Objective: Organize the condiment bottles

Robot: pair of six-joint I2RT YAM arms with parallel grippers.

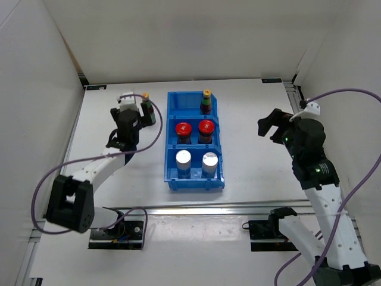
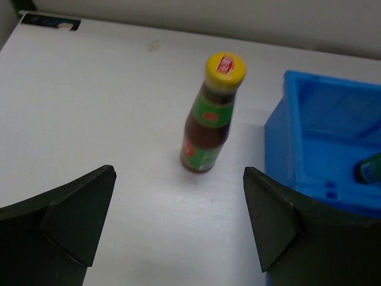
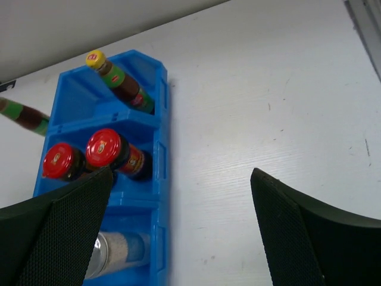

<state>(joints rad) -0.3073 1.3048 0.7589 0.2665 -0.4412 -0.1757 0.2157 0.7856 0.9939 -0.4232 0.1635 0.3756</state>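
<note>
A slim yellow-capped sauce bottle (image 2: 211, 119) stands upright on the table left of the blue bin (image 2: 292, 137). My left gripper (image 2: 177, 179) is open and empty, with the bottle just ahead of its jaws; in the top view the gripper (image 1: 138, 114) is right beside that bottle (image 1: 146, 107). The bin (image 1: 169, 143) holds the other sauce bottle (image 1: 206, 101) in its far compartment, two red-lidded jars (image 1: 183, 131) (image 1: 206, 128) in the middle and two silver-topped shakers (image 1: 183, 161) (image 1: 209, 162) in the near one. My right gripper (image 1: 271, 128) (image 3: 181, 176) is open and empty, right of the bin.
White walls close in the table at the back and on both sides. A metal rail (image 1: 196, 210) runs along the near edge by the arm bases. The left arm's cable (image 1: 156, 128) loops close to the bin's left wall.
</note>
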